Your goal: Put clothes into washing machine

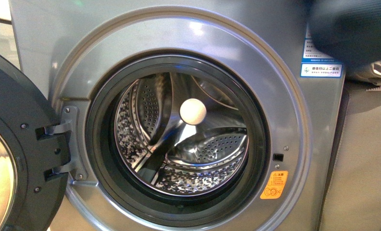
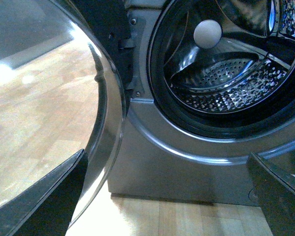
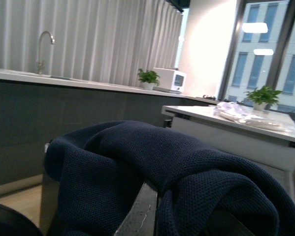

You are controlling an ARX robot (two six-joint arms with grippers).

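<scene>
At front, centre: machine point(image 1: 294, 159), silver-grey, with the door point(image 1: 15, 159) swung wide to the left and the porthole unobstructed. Drum point(image 1: 198, 159): bare steel, nothing loaded (the pale round hub point(image 1: 193, 111) at its back looks like part of the drum).

Upper right of the front view: clothes point(image 1: 352, 29), dark navy knit, bunched high beside the blue-white label point(image 1: 322, 70). They are outside the porthole and well apart from it. Beige cloth point(image 1: 376, 70) lies just below them and is not part of the job.

Left gripper point(image 2: 166, 155): released, fingers spread wide with nothing between them. It sits low by the door, facing the porthole's lower rim.

Right gripper: not made out. The lower half of its wrist view is filled with the clothes, draped in thick folds. Whether it is clenched on the fabric cannot be told.

Step in hand, as judged: the carry. The clothes are up by the machine's top corner and none are in the drum.

Next move calls for:
- bringing the bundle leftward and down to the porthole;
- passing it over the gasket point(image 1: 95, 144);
- setting it deep enough that no fold trails over the rim (soft knit will sag, so a push inward is likely needed).
</scene>
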